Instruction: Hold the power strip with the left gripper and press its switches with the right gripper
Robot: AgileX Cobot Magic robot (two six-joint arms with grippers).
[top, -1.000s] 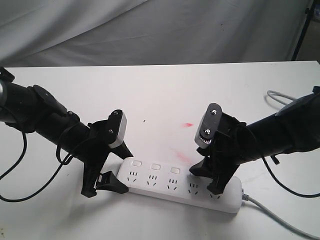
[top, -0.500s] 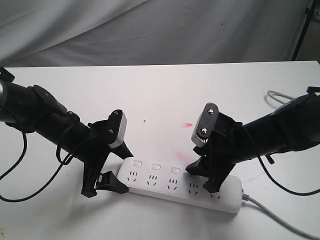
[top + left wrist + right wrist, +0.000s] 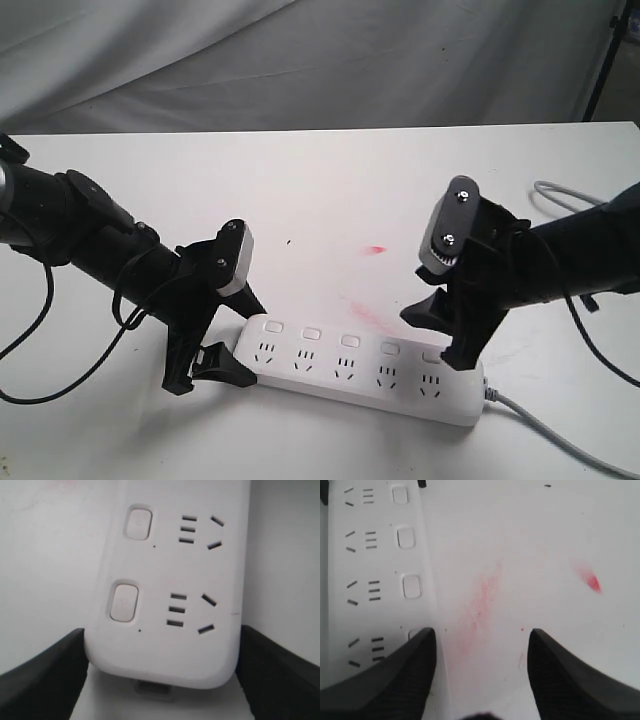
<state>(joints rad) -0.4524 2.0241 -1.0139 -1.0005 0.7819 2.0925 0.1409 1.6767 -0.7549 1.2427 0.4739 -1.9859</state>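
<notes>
The white power strip (image 3: 350,368) lies near the table's front, its grey cord (image 3: 560,432) leaving at the right. My left gripper (image 3: 213,345) straddles its left end; in the left wrist view the two black jaws press both sides of the power strip (image 3: 170,580), so my left gripper (image 3: 162,647) is shut on it. A row of switches (image 3: 311,332) runs along the far edge. My right gripper (image 3: 442,338) is open above the cord end. One of its fingers (image 3: 415,650) overlaps a switch (image 3: 413,633); contact is unclear. My right gripper (image 3: 481,635) holds nothing.
A separate loop of grey cable (image 3: 557,193) lies at the back right. Red smears (image 3: 375,249) mark the table behind the strip. A dark stand leg (image 3: 603,62) and grey cloth stand at the back. A thin black cable (image 3: 35,330) hangs off the left arm.
My right gripper has shifted right along the strip, from over the fourth socket group to the cord end, and lifted a little. The left gripper and strip have stayed put.
</notes>
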